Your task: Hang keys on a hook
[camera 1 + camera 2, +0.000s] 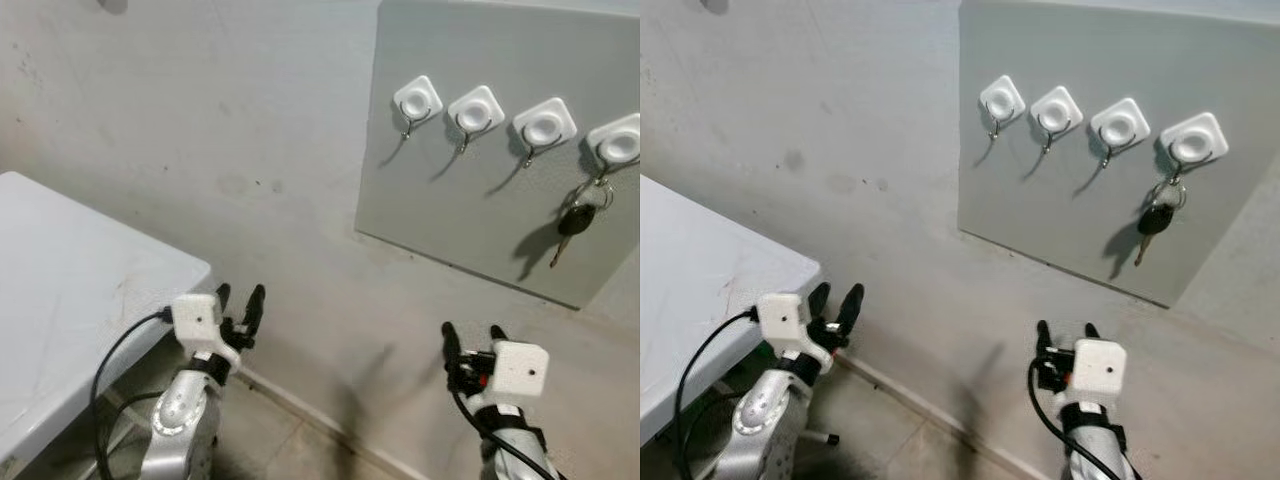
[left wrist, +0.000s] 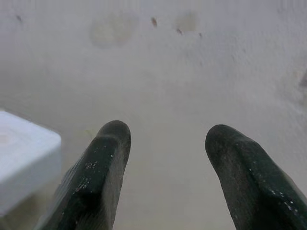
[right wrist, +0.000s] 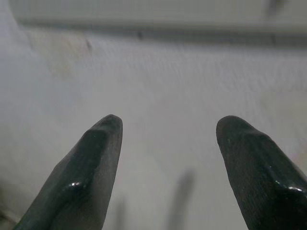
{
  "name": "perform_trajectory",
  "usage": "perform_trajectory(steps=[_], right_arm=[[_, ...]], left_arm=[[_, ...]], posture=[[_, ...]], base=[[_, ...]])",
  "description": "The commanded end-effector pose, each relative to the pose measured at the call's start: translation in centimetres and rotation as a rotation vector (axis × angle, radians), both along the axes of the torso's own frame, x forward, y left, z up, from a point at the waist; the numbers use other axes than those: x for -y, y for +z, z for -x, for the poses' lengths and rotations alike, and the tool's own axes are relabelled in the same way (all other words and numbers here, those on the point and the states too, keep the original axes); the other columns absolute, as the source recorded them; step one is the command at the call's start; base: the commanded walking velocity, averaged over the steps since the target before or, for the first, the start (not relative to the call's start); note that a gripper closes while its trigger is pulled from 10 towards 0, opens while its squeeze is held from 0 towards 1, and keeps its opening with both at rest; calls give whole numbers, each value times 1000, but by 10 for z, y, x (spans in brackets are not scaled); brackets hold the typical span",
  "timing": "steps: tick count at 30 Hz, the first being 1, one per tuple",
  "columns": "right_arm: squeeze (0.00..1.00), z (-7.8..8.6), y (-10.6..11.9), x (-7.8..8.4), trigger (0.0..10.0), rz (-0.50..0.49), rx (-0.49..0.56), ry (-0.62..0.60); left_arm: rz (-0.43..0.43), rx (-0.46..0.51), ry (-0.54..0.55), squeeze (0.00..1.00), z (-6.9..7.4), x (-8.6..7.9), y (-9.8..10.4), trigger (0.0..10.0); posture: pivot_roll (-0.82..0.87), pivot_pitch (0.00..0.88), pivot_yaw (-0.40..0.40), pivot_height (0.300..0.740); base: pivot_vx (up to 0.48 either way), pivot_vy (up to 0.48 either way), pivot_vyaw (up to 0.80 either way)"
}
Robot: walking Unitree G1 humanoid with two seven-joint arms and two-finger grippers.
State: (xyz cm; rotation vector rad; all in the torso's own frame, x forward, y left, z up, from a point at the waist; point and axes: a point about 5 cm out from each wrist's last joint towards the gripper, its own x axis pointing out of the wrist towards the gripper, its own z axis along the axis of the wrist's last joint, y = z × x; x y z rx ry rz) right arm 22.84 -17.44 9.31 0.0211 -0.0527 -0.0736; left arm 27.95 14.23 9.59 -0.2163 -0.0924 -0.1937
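I'm seeing open wall (image 1: 250, 150) ahead of both grippers, with nothing standing between them and the grey board (image 1: 500, 200). The white table (image 1: 70, 290) is crowding my left gripper (image 1: 238, 302), its corner just beside the fingers. Three hooks (image 1: 418, 103) are sitting bare; the keys (image 1: 575, 222) are hanging on the rightmost hook (image 1: 617, 142), well above my right gripper (image 1: 470, 335).

keys (image 1: 574, 222) hanging on rightmost hook (image 1: 616, 143), grey board (image 1: 480, 200), white table (image 1: 70, 290)
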Motion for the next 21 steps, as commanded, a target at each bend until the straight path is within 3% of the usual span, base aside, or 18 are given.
perform_trajectory(steps=[1,21], right_arm=[[0,-3,8,2,10000,2,31,-6],[0,-9,13,-6,10000,-9,48,26]], left_arm=[[3,13,-5,0,1,3,4,10000],[7,14,-1,0,3,5,7,10000]], posture=[[-104,0,26,740],[-95,0,20,740]], base=[[0,0,800],[0,0,800]])
